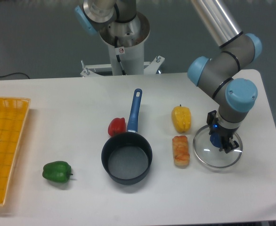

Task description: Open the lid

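The lid (pixel 208 153), a clear glass disc with a metal rim, hangs flat or nearly flat just above the white table at the right. Its blue knob (pixel 216 140) sits between the fingers of my gripper (pixel 221 142), which comes straight down from above and is shut on it. The dark blue saucepan (pixel 126 157) stands uncovered at the table's middle, well to the left of the lid. Its long handle (pixel 135 109) points to the back.
An orange food piece (pixel 180 150) lies just left of the lid, with a yellow pepper (pixel 181 118) behind it. A red pepper (pixel 117 126) touches the pan's back left. A green pepper (pixel 57 171) and a yellow basket (pixel 4 146) are at the left.
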{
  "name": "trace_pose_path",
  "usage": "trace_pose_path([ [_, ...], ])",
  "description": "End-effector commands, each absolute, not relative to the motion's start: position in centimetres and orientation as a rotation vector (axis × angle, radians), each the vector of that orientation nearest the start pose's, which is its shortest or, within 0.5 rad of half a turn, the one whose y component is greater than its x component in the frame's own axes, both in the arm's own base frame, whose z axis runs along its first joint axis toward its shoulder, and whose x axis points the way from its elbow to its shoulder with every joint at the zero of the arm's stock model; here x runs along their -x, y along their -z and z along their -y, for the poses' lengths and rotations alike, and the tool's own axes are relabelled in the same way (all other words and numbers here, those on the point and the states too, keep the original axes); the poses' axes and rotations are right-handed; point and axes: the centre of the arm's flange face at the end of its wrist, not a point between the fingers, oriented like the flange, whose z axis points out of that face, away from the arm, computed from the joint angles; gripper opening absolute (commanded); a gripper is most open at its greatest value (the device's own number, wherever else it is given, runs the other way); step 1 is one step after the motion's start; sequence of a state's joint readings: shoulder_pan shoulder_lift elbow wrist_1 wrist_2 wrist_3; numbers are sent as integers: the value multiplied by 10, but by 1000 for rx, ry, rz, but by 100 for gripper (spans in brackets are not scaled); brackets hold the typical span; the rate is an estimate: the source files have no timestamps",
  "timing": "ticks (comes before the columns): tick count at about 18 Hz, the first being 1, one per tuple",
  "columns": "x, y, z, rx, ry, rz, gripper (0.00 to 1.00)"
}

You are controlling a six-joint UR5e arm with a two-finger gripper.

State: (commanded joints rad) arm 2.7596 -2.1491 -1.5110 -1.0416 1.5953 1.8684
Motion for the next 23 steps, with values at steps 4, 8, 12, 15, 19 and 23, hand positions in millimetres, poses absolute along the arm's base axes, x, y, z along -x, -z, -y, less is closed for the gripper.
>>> trace_pose_path([
  [4, 576, -215, -372, 2988, 8, -1054, 60],
  [8, 578, -210, -369, 2989, 20, -1046, 60],
  [12, 578, -211, -369, 2989, 18, -1046, 75],
  [15, 578, -211, -369, 2989, 18, -1044, 100],
  [19, 577, -212, -368, 2997, 22, -1024, 100],
  [23, 577, -217, -370, 2995, 13, -1023, 100],
])
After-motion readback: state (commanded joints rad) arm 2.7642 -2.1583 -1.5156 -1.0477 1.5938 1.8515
